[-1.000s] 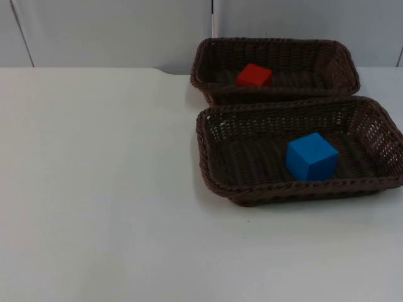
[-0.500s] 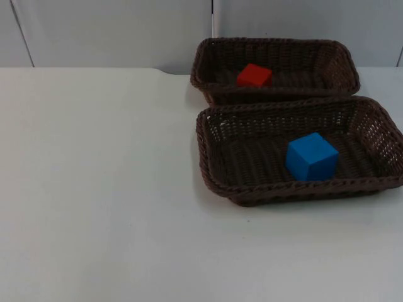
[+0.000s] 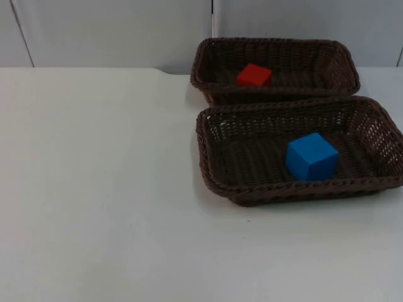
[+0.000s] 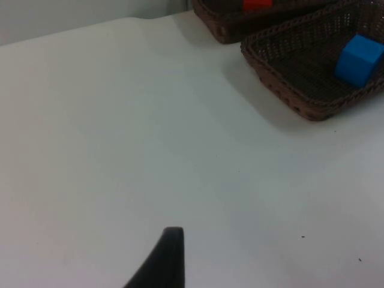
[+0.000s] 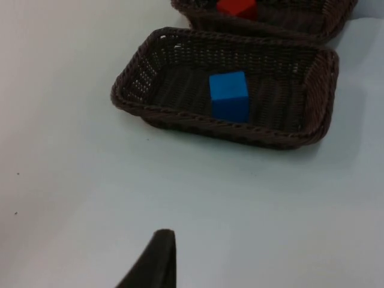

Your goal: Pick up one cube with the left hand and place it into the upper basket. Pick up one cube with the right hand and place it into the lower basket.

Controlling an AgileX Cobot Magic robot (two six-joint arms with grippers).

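Both arms are pulled back and just waiting. All I can catch of the left gripper (image 4: 162,258) is one black fingertip hanging over bare white table (image 3: 101,189), well away from the baskets, so I honestly can't tell if it's open or closed. Same story with the right gripper (image 5: 153,259): one dark fingertip above the table, a bit in front of the lower basket (image 3: 217,182), and no way to tell how its fingers stand. Neither one is touching anything. The blue cube (image 3: 311,156) sits inside the lower basket, toward the right of its floor. The red cube (image 3: 254,75) sits in the upper basket (image 3: 201,78), left of middle. The two brown woven baskets are side by side with their long rims touching, the upper one up against the grey wall (image 3: 113,31).
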